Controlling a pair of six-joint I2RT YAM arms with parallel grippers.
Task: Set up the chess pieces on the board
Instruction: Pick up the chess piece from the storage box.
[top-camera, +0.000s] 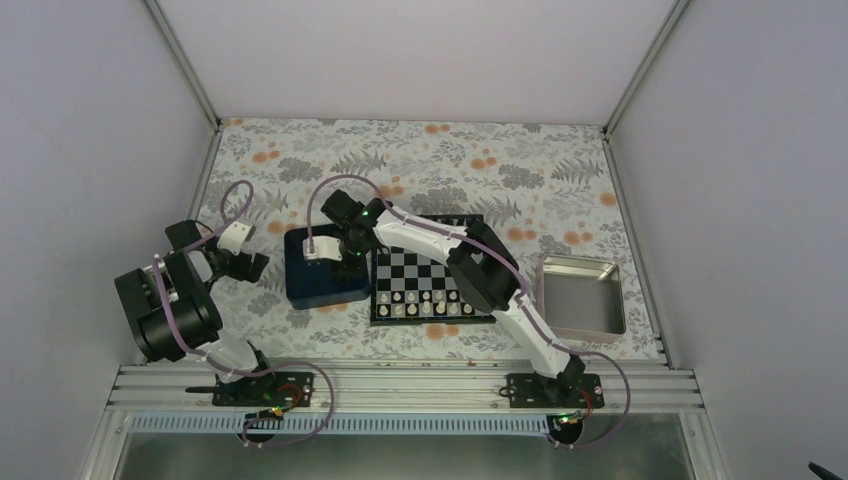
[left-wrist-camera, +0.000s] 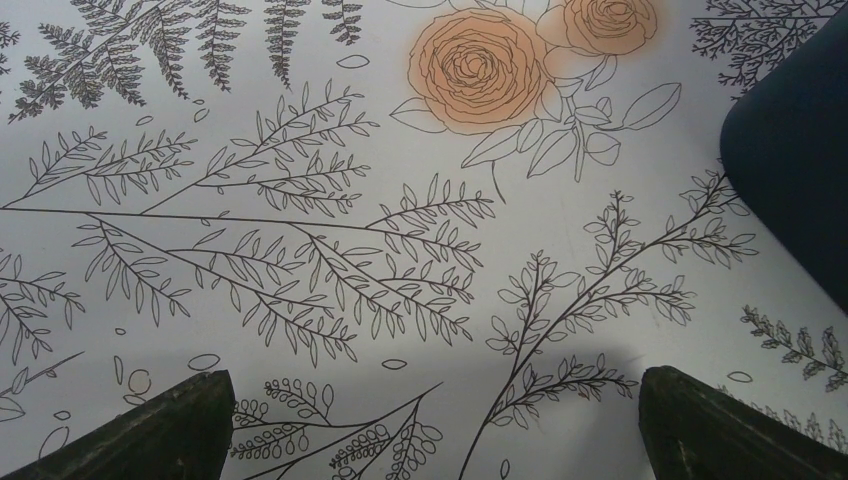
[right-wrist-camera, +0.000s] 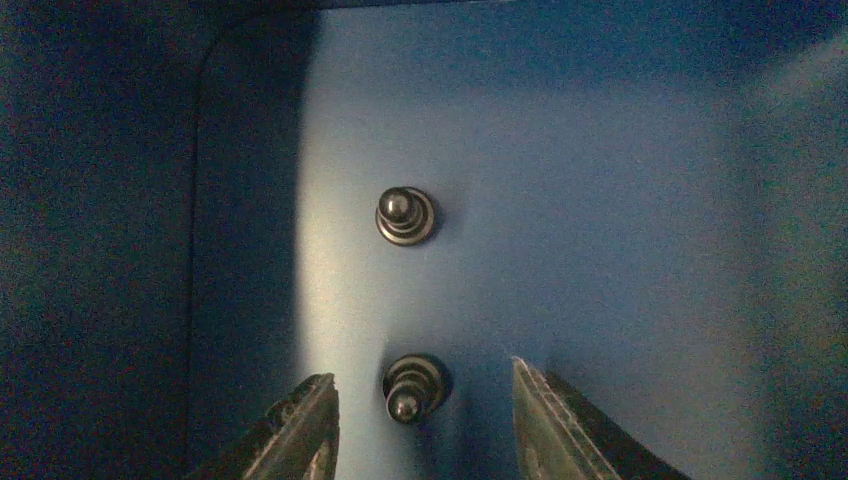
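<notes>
Pawns (right-wrist-camera: 410, 385), two black ones, stand on their round bases on the floor of the dark blue tray (right-wrist-camera: 620, 200), seen from above by the right wrist camera. The nearer pawn (right-wrist-camera: 408, 388) sits between the fingers (right-wrist-camera: 300, 435) of the right gripper (right-wrist-camera: 422, 378), a little closer to the finger on the left of that view. A strip of blue floor shows on either side of it, so neither finger touches it. The jaws stand apart around the piece and grip nothing. The farther pawn (right-wrist-camera: 405, 215) is straight ahead of the fingertips, well clear of them, near the tray's shadowed wall.

From the overhead camera the right arm reaches across the board (top-camera: 420, 270) and down into the tray, which lies just beside the board's left edge. White pieces (top-camera: 425, 305) fill the board's two near rows. Whether black pieces already stand on the far rows is too small to tell. A silver tray (top-camera: 580, 295) lies to the right of the board, apart from it.

The left gripper (left-wrist-camera: 430, 440) hovers over the flowered tablecloth (left-wrist-camera: 300, 200) left of the blue tray, its jaws spread wide and holding nothing.
</notes>
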